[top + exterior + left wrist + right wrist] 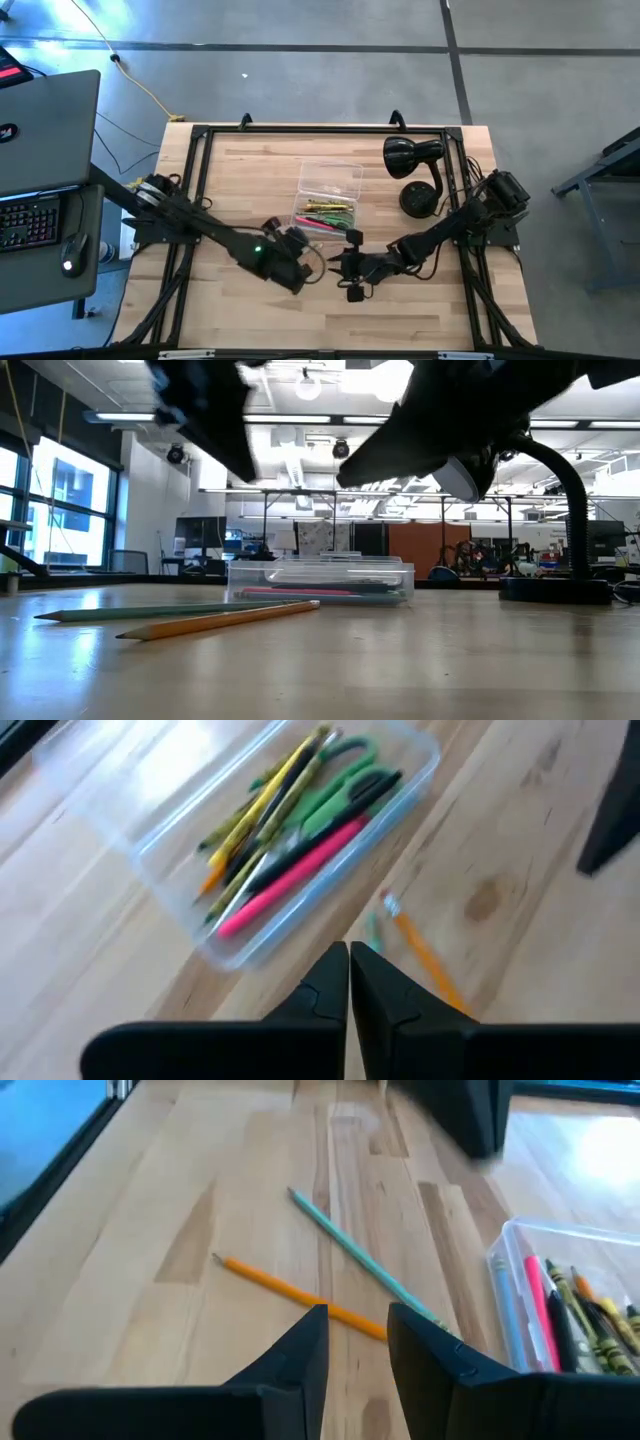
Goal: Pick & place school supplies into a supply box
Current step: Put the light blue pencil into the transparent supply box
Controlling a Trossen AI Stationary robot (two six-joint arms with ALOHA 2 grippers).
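Right gripper (357,1342) open above orange pencil (300,1293), green pencil (365,1264).

supply box (120,830): clear
marker (300,870): pink
scissors (335,795): green handles
loose pencils: orange (290,1292), teal (365,1265)
table (150,1230): pale wood grain

two dark jointed arms, green indicator light on left arm (257,251), black wedge-shaped fingers (300,1355)

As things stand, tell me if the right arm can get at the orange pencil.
Probably yes. The orange pencil lies on bare table just ahead of the open right gripper; only the green pencil crosses beside it, and nothing covers it.
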